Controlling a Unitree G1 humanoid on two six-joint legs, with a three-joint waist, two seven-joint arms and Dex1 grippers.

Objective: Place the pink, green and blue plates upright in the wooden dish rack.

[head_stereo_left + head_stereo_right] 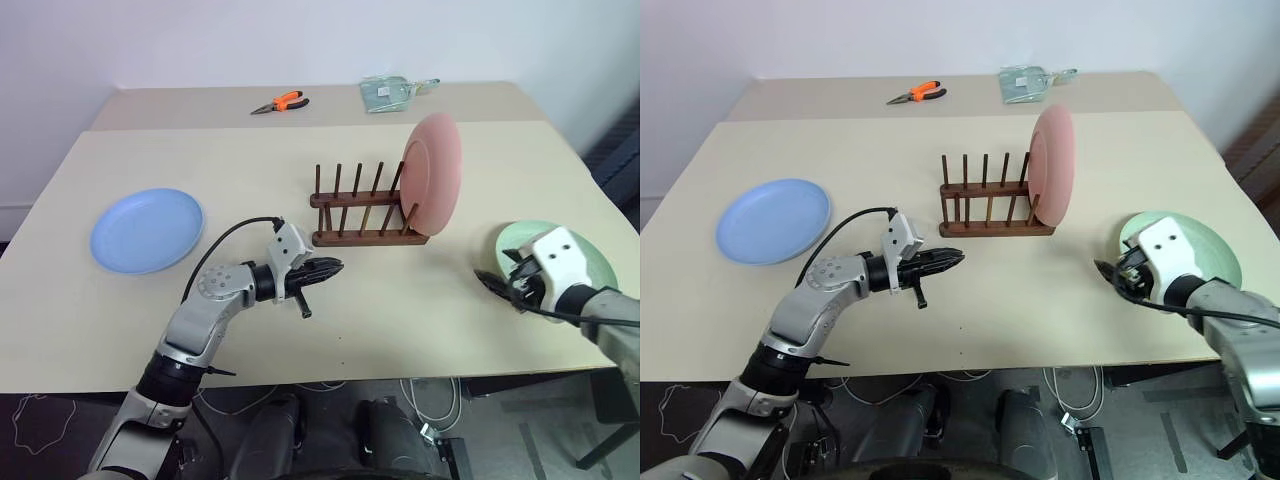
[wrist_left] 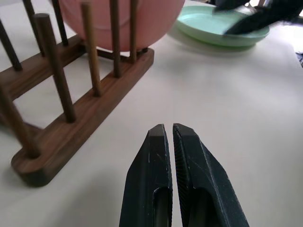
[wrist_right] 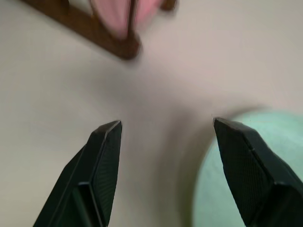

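The wooden dish rack (image 1: 365, 212) stands mid-table, and the pink plate (image 1: 433, 172) sits upright between the pegs at its right end. Far left on the table, the blue plate (image 1: 147, 230) lies flat. At the right the green plate (image 1: 570, 250) also lies flat, partly covered by my right gripper (image 1: 497, 284). That gripper is open and empty in the right wrist view (image 3: 165, 125), low at the green plate's (image 3: 246, 179) left rim. My left gripper (image 2: 168, 130) is shut on nothing and points rightward past the rack's (image 2: 75, 127) front.
Orange-handled pliers (image 1: 283, 101) and a clear bag (image 1: 390, 92) lie on the far table behind. Bare tabletop stretches between the blue plate and the rack. The table's front edge runs just below both arms.
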